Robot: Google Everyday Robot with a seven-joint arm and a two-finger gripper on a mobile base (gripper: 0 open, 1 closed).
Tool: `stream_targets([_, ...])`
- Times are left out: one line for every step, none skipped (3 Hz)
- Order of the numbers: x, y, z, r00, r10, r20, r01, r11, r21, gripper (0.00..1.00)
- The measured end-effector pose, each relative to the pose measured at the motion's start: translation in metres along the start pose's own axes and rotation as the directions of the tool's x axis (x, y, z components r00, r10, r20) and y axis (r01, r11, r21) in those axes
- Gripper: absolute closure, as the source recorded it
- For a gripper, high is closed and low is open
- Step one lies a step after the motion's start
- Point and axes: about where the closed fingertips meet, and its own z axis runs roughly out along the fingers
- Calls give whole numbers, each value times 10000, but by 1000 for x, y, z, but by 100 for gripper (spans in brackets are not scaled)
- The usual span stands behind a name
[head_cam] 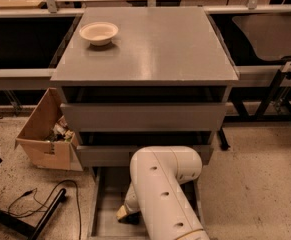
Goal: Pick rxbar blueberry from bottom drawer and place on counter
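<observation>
White moulded casing dotted with small round holes covers the arm (167,196). We record it rising from the lower edge of view in front of the cabinet (145,117). It bends at a rounded elbow level with the cabinet's second drawer front and folds back down into the bottom drawer (105,204).

The gripper (126,214) sits low at the cabinet's foot, just above the drawer's bare grey floor. The arm hides most of it, so we cannot tell whether it holds anything, but it is wide open and starting to close. A small dark shape (134,218) lies right beneath it. We cannot confirm this as the rxbar blueberry.

The bottom drawer stands pulled out, shallow, with low walls. On top of the cabinet, the counter (155,54) is flat, squarish, faintly glossy grey. It carries a pale round bowl (99,33) at its back-left corner. A brown cardboard box (41,134) stands on the floor against the cabinet's left side.
</observation>
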Motion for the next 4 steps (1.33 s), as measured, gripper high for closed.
stream_targets([-1, 1, -6, 10000, -1, 0, 1, 10000, 0, 38])
stream_targets([-1, 1, -6, 10000, -2, 1, 2, 10000, 0, 60])
stream_targets([-1, 1, -6, 10000, -3, 0, 3, 10000, 0, 85])
stream_targets([-1, 1, -6, 10000, -3, 0, 3, 10000, 0, 100])
